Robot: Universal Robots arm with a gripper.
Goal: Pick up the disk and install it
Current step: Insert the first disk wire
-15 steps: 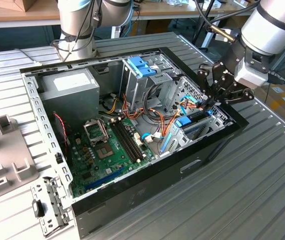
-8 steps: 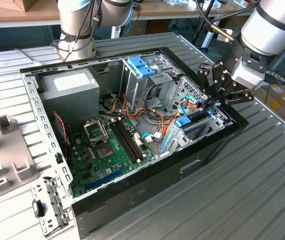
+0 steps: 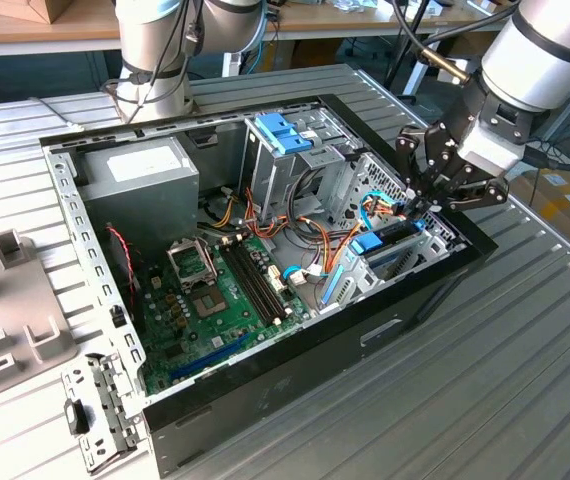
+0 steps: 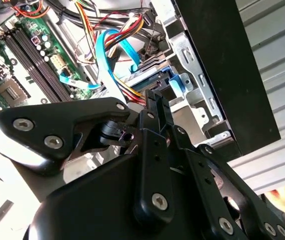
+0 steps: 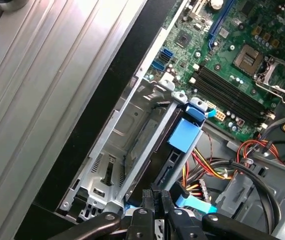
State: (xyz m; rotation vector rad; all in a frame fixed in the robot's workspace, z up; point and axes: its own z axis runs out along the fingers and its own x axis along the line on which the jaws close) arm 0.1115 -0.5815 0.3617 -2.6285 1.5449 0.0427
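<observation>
Pressing looks like the step in hand: gripper [image 3: 420,205] hangs over the drive cage [image 5: 132,130] at the corner of the open case [image 3: 295,375] on the exterior view's right, fingers drawn together with something thin most likely clasped between them, tips down at the end of the disk [image 3: 393,252]. Disk sits low in the cage slot, blue side rail [image 4: 175,82] and blue tab [image 5: 185,136] showing; can't tell if it is fully seated. Risks, as judgement: if the disk is cocked in the slot, a push would jam the rails against the cage wall or bend the tab instead of latching. Fingertips bear on a narrow edge, so they could skid off and hit the cage metal. Light-blue flat cable [image 4: 107,50] and the red-yellow-orange wires [image 5: 202,170] lie just beside the slot end; they could get pinched under the disk or snagged by a finger. Motherboard [image 3: 215,300] is near, so a slip toward it would strike components
</observation>
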